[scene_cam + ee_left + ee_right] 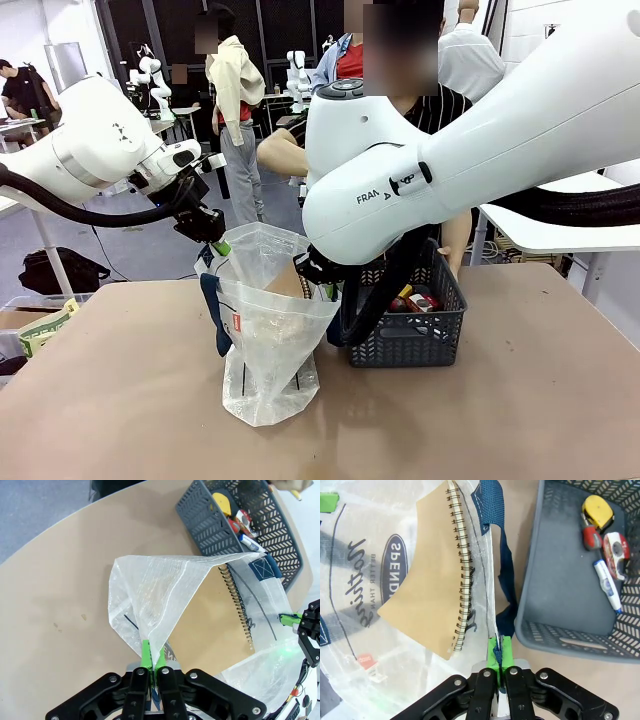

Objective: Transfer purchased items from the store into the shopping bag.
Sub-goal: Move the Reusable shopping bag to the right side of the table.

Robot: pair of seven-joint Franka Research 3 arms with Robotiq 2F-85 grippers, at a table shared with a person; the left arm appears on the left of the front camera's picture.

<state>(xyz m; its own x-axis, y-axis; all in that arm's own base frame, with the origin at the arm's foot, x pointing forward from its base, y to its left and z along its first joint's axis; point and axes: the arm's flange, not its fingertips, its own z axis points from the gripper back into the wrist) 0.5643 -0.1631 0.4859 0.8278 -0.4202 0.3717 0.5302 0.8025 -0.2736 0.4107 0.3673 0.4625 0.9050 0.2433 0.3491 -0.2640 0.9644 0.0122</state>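
While left gripper (153, 658) pinches shopping bag (150, 590) rim, right gripper (499, 651) likewise

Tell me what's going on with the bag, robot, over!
Left gripper shut on shopping bag rim; right gripper shut on opposite rim. Bag mouth open, tan notebook inside. More small items in basket. Nothing seen blocking the mouth.

The bag (270, 340) is seen in translucent white, printed with dark lettering (395, 575) and a small red mark (237, 323); its handles (506, 570) are shown in navy. A tan notebook (210, 625) is glimpsed through it. The basket (405, 345) is rendered dark grey, latticed, a yellow item (597, 509) inside. Green pads (146, 655) are noted on the black left gripper (151, 652) and right gripper (499, 647).
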